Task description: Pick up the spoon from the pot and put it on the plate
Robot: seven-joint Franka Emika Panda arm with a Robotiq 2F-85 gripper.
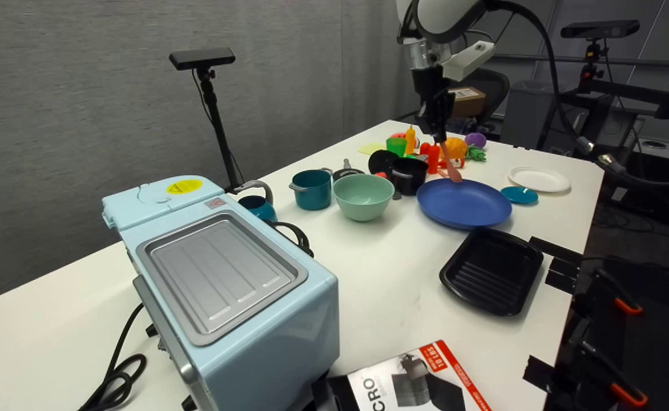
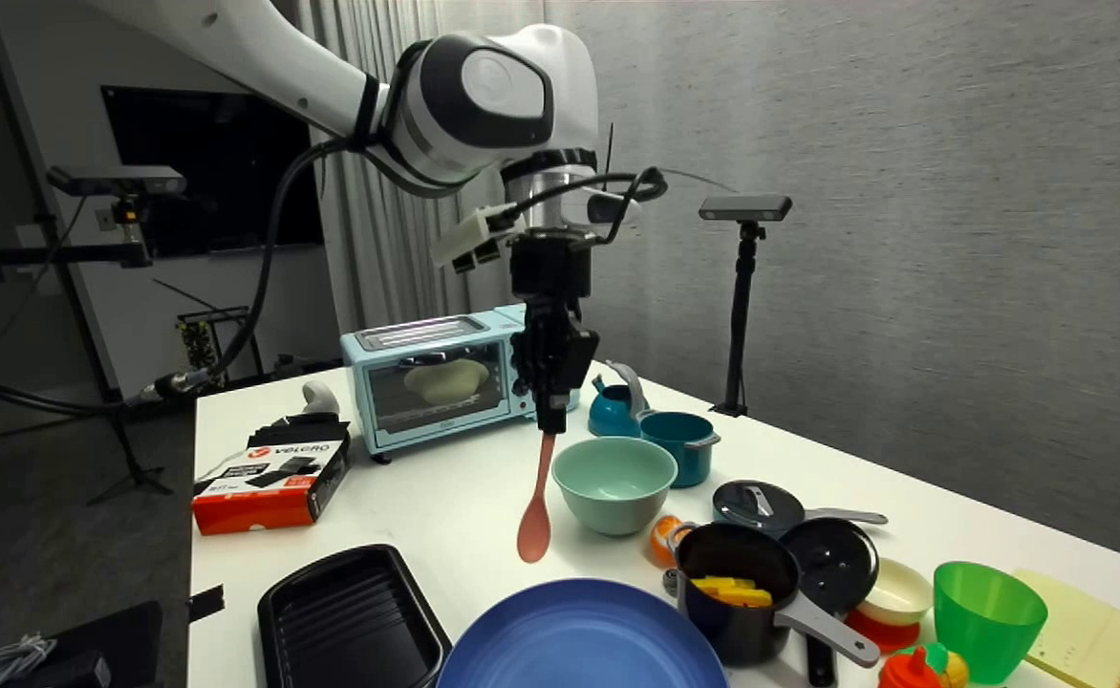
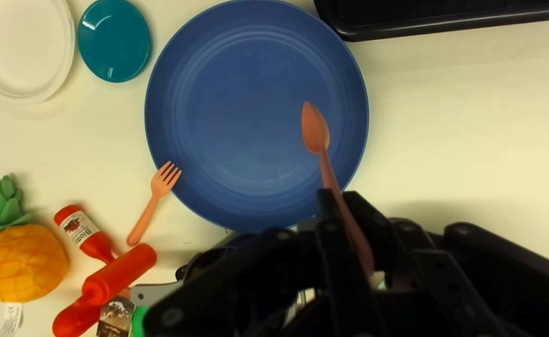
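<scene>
A gripper [image 2: 551,423] pinches a pink spoon [image 2: 535,521] by the handle, its scoop over the blue plate [image 3: 246,117] toward three o'clock in the wrist view, presumably to land first.

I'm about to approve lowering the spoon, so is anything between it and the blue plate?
Nothing visible is. The spoon hangs from the gripper with no object showing between it and the blue plate; the fork overlapping the rim in the wrist view lies off to the side.

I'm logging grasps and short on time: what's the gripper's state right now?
Gripper: closed, its jaws holding the pink spoon by the handle.
</scene>
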